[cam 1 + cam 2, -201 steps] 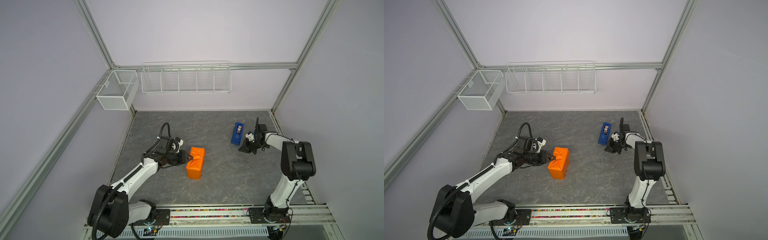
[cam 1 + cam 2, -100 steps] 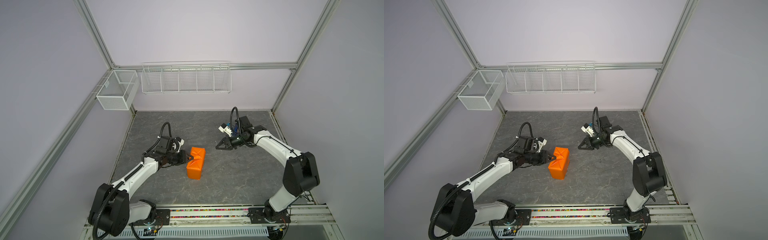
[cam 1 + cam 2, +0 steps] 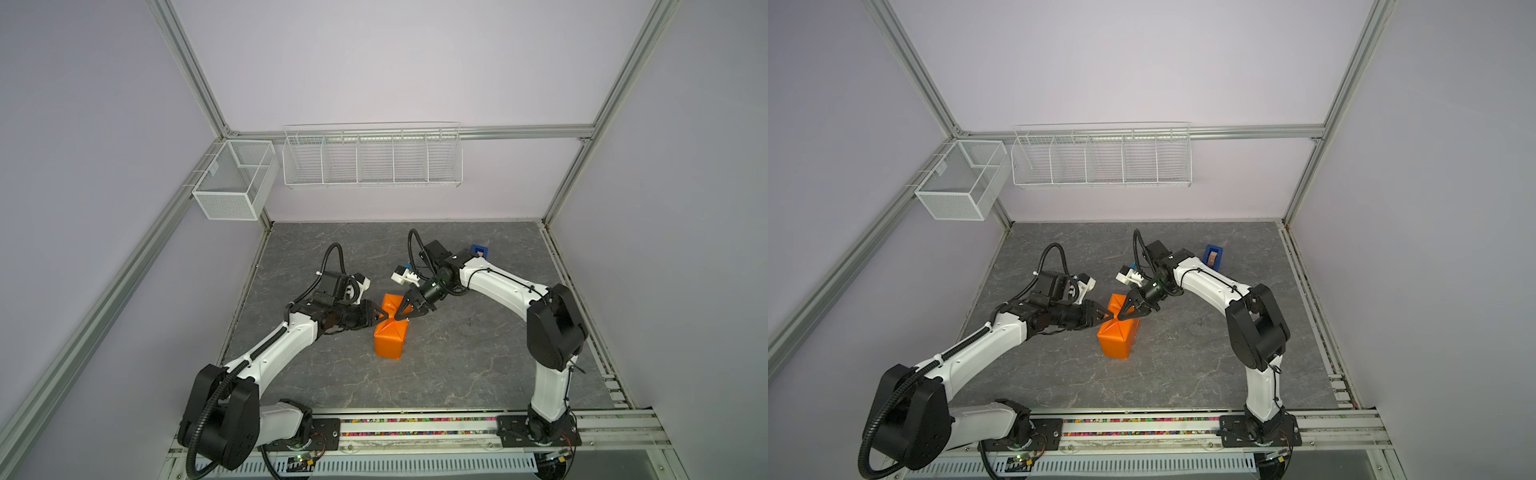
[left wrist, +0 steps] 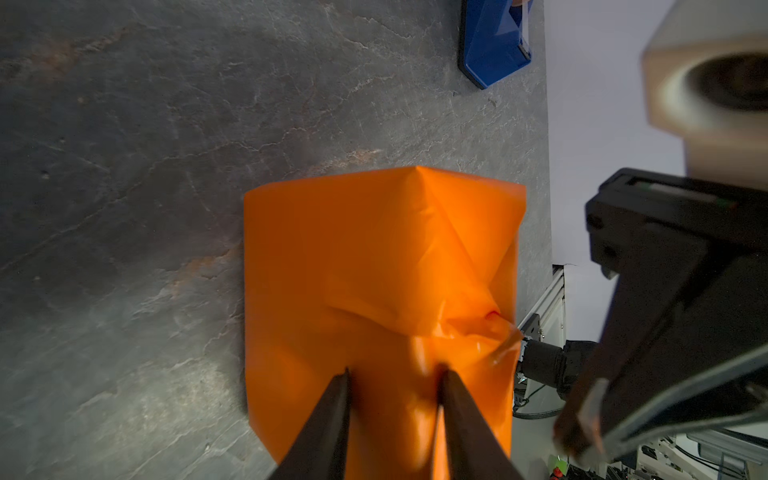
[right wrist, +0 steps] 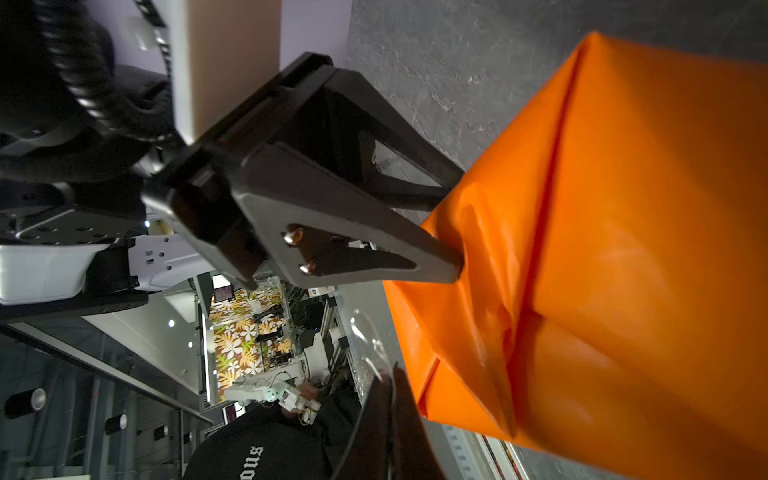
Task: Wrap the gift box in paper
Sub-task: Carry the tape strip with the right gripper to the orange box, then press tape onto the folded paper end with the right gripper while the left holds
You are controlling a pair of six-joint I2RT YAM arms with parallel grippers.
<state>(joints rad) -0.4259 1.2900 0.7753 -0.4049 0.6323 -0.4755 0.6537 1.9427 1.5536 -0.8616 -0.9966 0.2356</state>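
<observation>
The orange paper [image 3: 388, 340] [image 3: 1119, 336] is folded round a block standing in the middle of the mat; the gift box is hidden inside it. My left gripper [image 3: 381, 317] [image 4: 395, 372] is at the package's upper face where the folded flaps meet. Its jaws are narrowly apart, with their tips pressing on the folded paper [image 4: 374, 257]. My right gripper [image 3: 400, 318] [image 5: 388, 370] is shut beside that same spot, and a curled strip of clear tape [image 5: 368, 332] hangs from its tips. Both gripper tips nearly meet over the package.
A blue tape dispenser [image 3: 478, 250] [image 3: 1212, 255] [image 4: 494, 41] stands at the back right of the grey mat [image 3: 457, 374]. A wire basket [image 3: 372, 160] hangs on the back wall and a mesh bin [image 3: 235, 178] on the left wall.
My right arm has swung left from beside the tape dispenser to the package, staying shut. The left arm and the package have not moved.
</observation>
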